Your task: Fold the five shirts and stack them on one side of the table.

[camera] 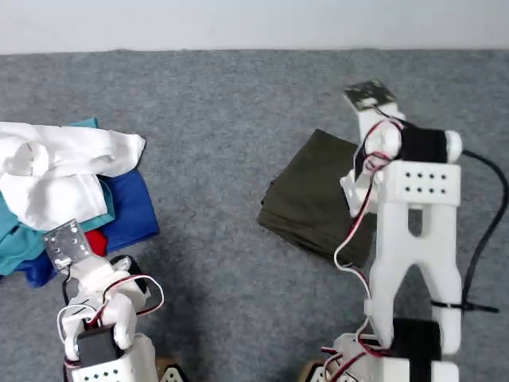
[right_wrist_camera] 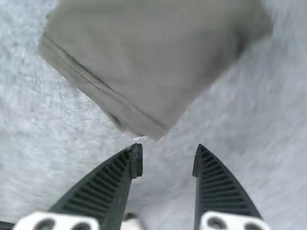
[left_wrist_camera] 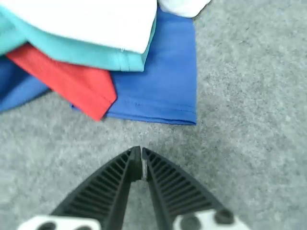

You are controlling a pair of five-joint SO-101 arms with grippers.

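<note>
A folded olive shirt lies on the grey table right of centre. My right arm stands over its right side. In the right wrist view my right gripper is open well above the table, with a corner of the olive shirt a little beyond its tips. At the left edge lies a loose pile: a white shirt on top, then teal, red and blue. My left gripper is shut and empty, just short of the blue shirt and the red shirt.
Grey carpet-like cloth covers the table. Open room lies between the pile and the olive shirt. A black cable runs along the right arm at the right edge.
</note>
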